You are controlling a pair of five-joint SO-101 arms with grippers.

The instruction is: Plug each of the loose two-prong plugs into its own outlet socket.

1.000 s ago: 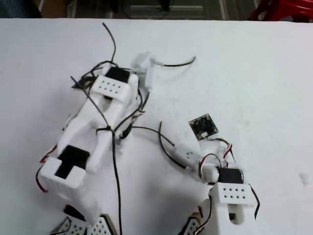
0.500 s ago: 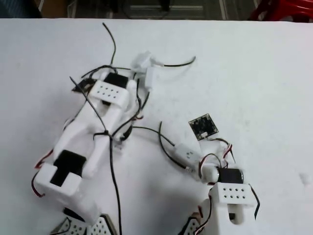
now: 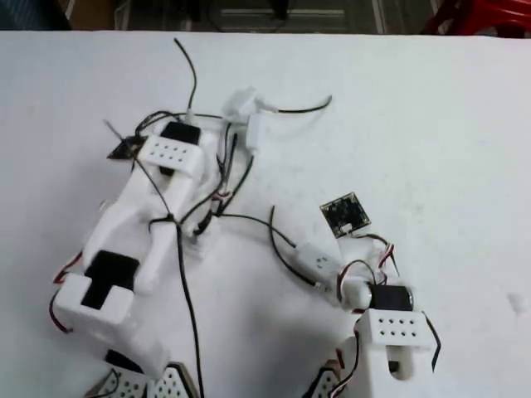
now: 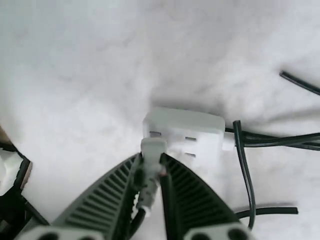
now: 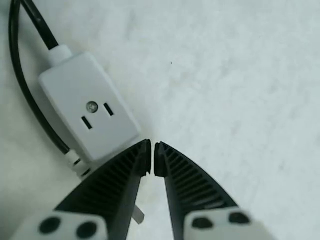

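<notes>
At the far middle of the white surface point(image 3: 448, 124), a small white plug point(image 4: 152, 150) is held end-on against the face of a white outlet block point(image 4: 185, 132). The plug's tip touches the block at one pair of slots; whether its prongs are inside cannot be told. The left gripper point(image 4: 150, 165) has its dark ribbed fingers point(image 4: 190, 195) clenched on the plug's body, one on each side. Another pair of slots on the same face, just beside the plug, is uncovered.

Black cables point(image 4: 245, 165) leave the side of the block and trail over the surface next to it. In the high view this outlet block point(image 3: 246, 116) lies just beyond the end of the left arm point(image 3: 141, 224), which stretches diagonally from the near left edge. More thin black wires point(image 3: 187, 282) drape over and around that arm, crossing the space between the two arms.

Nearer the front, a second outlet point(image 5: 90, 112) lies flat with its slots facing up. A black cord point(image 5: 17, 80) loops from one end and runs along its side. The right gripper point(image 5: 152, 160) sits just beside this outlet, its fingers pressed almost together with nothing between them. From above, the second outlet point(image 3: 314, 261) lies just ahead of the right arm point(image 3: 390, 327) at the near right. A small black circuit board point(image 3: 346, 214) sits just beyond it.
</notes>
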